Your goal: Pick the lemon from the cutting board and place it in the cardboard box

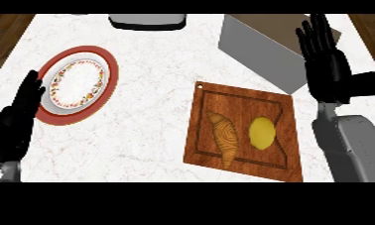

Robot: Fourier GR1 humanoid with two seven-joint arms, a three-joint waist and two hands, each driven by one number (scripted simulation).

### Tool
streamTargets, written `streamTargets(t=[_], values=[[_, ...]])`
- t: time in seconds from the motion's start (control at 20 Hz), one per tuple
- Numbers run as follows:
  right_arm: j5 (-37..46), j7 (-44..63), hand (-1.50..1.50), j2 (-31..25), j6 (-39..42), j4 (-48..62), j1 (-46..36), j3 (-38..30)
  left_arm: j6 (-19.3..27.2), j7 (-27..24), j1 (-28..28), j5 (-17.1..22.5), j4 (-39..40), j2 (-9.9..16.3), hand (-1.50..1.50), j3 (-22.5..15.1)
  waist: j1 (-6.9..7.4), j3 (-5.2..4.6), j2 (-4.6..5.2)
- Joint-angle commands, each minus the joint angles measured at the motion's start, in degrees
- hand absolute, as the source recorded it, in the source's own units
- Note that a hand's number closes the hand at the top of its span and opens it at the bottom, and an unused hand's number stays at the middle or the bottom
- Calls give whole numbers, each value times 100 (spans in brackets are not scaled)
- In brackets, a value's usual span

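Lemon [262, 132] lies on the right half of the wooden cutting board [245, 130], untouched, with nothing over it. Just to its left on the same board lies a croissant [224, 138], long and tapering toward the near edge; a narrow strip of bare wood shows between the two. The board sits on the white marbled table [157, 100], turned slightly so that its far left corner points away.

Beyond the board, at the far right, stands the cardboard box [260, 45], its grey side wall facing the board and its brown inside showing at the top. Its near corner comes close to the board's far right edge.

The right hand [326, 68] is raised at the right edge of the head view, palm side toward the box, its fingers straight and slightly apart, holding nothing. It partly overlaps the right end of the box, and its grey forearm runs down past the right side of the board, beside the lemon but not over it.

The left hand [21, 115] rests at the left edge, fingers straight and close together, empty. It overlaps the left rim of a red-rimmed plate [99, 92], which carries a smaller white plate with a patterned border. A dark grey object [147, 21] sits at the far edge of the table, cut off by the view, well apart from the board.
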Motion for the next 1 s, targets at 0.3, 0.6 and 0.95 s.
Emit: streamTargets(t=[0.3,0.6,0.95], values=[[2400,434,-150,-1054,-1968,769,820,86,-30,-97,-67,-396,142,-4,0,-229,-528,-161,154],[2910,-137,-150,1072,-4977,-237,1385,-86,-145,-280,98,-539,299,-290,0,-625,-276,60,-125],[4764,2000,-150,-60,-4056,-396,2352,1023,18,-301,18,-756,409,-437,0,-660,-290,20,-120]])
